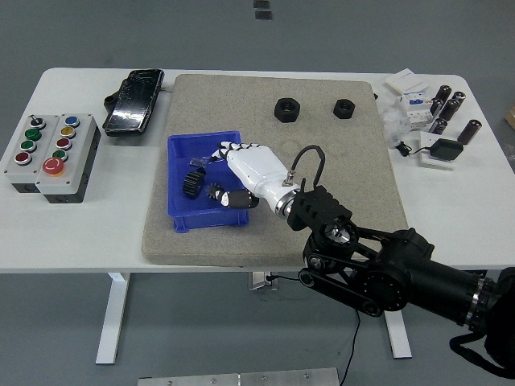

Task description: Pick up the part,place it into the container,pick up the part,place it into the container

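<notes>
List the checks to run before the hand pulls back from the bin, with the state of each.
1. Right hand is over the blue bin: ok.
2. Small gear is inside the bin, just below the fingers: ok.
3. Gear is released from the fingers: ok, though it sits very close to them.
4. Larger gear already lies in the bin: ok.
5. Bin sits flat on the mat: ok.
6. Two nuts, and, lie at the mat's far side, away from the arm: ok.
</notes>
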Motion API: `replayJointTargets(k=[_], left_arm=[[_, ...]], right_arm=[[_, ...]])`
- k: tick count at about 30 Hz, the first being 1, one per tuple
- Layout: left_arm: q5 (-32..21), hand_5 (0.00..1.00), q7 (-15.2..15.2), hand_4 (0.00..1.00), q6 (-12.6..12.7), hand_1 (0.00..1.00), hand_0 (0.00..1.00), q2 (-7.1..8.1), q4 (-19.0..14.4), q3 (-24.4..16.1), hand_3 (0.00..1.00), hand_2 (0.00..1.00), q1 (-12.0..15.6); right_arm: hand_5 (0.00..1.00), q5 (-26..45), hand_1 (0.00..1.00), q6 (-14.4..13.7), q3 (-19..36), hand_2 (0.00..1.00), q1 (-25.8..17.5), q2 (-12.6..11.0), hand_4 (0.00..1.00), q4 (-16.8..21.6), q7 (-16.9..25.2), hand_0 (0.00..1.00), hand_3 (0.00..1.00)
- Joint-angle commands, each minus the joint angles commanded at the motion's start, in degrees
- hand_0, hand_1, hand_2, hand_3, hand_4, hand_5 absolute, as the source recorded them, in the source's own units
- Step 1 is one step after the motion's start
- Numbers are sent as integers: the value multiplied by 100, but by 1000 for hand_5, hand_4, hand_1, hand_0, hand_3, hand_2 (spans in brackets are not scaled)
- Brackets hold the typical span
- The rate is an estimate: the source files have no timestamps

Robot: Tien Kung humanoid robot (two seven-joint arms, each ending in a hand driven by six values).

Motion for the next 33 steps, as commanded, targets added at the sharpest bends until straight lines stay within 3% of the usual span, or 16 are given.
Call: replayJointTargets(k=[6, 13, 15, 16, 20, 27, 28, 33], left_arm=[[23, 361, 3, 713, -2, 648, 671, 10, 0, -16, 644, 602, 4], [49, 363, -5, 716, -9, 648, 671, 3, 0, -30, 643, 602, 14], [64, 363, 1, 716, -8, 648, 671, 6, 0, -44, 643, 602, 17], [80, 365, 7, 716, -8, 648, 671, 9, 0, -58, 644, 602, 19], [82, 365, 17, 716, -4, 648, 671, 14, 0, -66, 644, 602, 38], [-35, 366, 13, 716, 17, 648, 671, -26, 0, -25, 644, 603, 104], [-52, 367, 16, 716, 20, 648, 671, -35, 0, -16, 644, 603, 115], [-82, 367, 27, 716, 28, 648, 671, -49, 0, 14, 644, 603, 147]], right_arm=[[434, -23, 891, -8, 201, 930, -77, -42, 750, -8, -12, 841, 867], [431, 552, 856, -363, 956, 879, -454, -262, 748, 195, 375, 812, 806], [431, 831, 856, -472, 1257, 879, -649, -361, 748, 273, 596, 812, 806], [422, 993, 781, -517, 1438, 826, -768, -409, 741, 323, 731, 727, 768], [422, 1509, 781, -587, 2117, 826, -1205, -551, 741, 567, 1161, 727, 768], [416, 2433, 756, -361, 3558, 798, -2210, -623, 738, 928, 1923, 716, 745], [413, 2624, 728, -374, 3770, 744, -2372, -627, 735, 950, 2069, 723, 703], [413, 3616, 728, -856, 4632, 744, -3092, -744, 735, 1143, 2791, 723, 703]])
